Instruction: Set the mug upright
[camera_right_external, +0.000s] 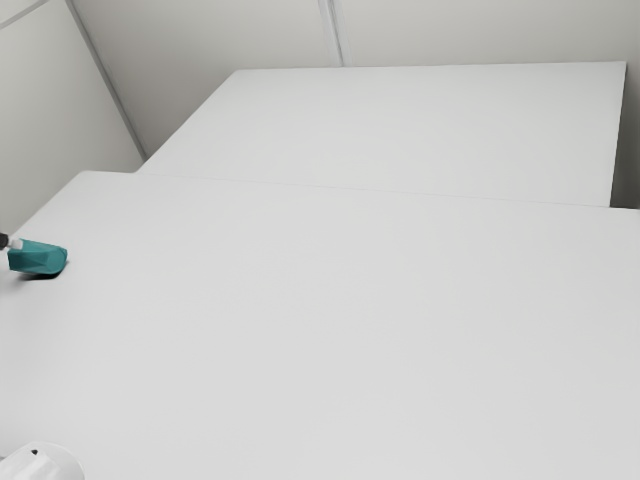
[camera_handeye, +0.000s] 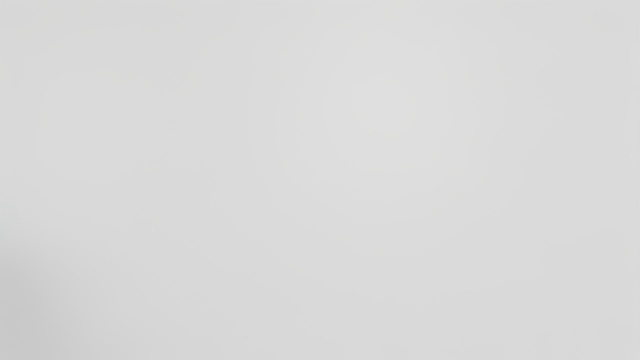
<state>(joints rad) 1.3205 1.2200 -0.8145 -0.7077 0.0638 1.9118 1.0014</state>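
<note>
In the exterior view, a teal, faceted mug is seen at the exterior view's left, over the broad, plain white surface. Its long side is laid roughly level, so it is judged to be tipped over rather than upright; whether its full weight is borne by the surface cannot be told. The black, pale-tipped claw is cut off by the exterior view's left edge, right at the mug's upper left end. Whether it is apart, together or clamped on the mug cannot be told. A white, rounded casing is seen at the near left.

In the wrist view, a plain pale expanse is shown, with a soft grey shade on it.

The claw is judged to be placed within reach of the mug, but no secure hold is proved. The upright stance is not reached; the mug is still to be stood on its base.
</note>
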